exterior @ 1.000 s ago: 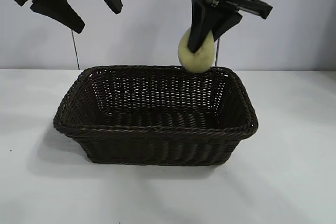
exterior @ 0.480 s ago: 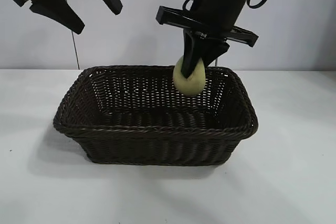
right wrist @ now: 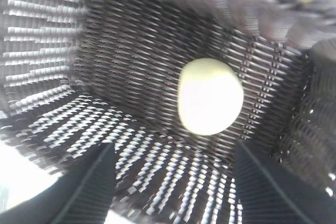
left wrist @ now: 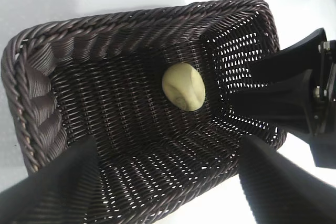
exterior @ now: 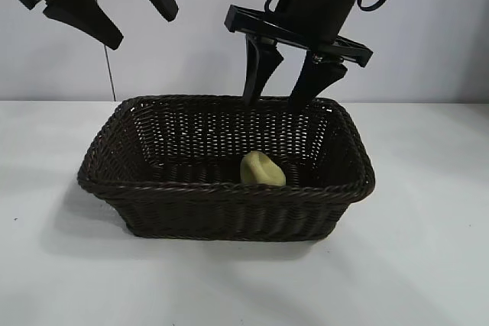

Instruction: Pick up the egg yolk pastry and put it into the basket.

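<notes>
The pale yellow egg yolk pastry (exterior: 262,170) lies on the floor of the dark brown wicker basket (exterior: 229,188), towards its right front. It also shows as a rounded lump (left wrist: 184,86) in the left wrist view and as a bright blob (right wrist: 210,96) in the right wrist view. My right gripper (exterior: 273,97) hangs open over the basket's back rim, above the pastry, with nothing between its fingers. My left gripper (exterior: 134,27) is parked high at the upper left, open and empty.
The basket stands on a white table (exterior: 428,250) before a pale wall. A thin cable (exterior: 107,66) hangs down behind the basket's left back corner. Bare tabletop lies around the basket on all sides.
My right gripper lowered the pastry towards the basket, then opened. The pastry dropped from its fingers and now lies on the basket floor. The left arm has not moved.
</notes>
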Motion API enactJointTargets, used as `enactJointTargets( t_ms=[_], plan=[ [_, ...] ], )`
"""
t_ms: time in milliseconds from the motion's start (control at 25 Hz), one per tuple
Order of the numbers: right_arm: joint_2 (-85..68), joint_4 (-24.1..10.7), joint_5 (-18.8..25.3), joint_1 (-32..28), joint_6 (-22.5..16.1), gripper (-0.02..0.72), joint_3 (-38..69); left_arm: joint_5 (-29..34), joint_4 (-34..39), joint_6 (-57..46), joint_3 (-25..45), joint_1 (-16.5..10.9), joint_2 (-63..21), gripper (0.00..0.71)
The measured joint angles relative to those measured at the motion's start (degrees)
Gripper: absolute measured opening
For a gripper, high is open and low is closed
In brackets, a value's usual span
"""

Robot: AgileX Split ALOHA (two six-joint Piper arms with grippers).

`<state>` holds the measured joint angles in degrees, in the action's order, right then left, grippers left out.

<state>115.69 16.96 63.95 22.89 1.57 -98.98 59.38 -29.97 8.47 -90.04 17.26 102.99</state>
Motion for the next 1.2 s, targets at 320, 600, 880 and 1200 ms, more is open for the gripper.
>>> enactJointTargets(
  t_ms=[320,600,880,1200],
  plan=[
    [-3.7,0.0,3.5,-1.0,0.0,0.474,-3.5,0.3,0.0,0.0,0.0,0.0,0.0,0.542],
    [-7.8,-0.2,6.6,-5.0,2.0,0.474,-4.5,0.4,0.0,0.0,0.0,0.0,0.0,0.542],
    [-9.3,-1.3,6.8,-6.8,2.5,0.474,-4.5,0.4,0.0,0.0,0.0,0.0,0.0,0.542],
    [-9.3,-2.3,6.8,-6.8,2.6,0.474,-4.5,0.4,0.0,0.0,0.0,0.0,0.0,0.542]
  ],
)
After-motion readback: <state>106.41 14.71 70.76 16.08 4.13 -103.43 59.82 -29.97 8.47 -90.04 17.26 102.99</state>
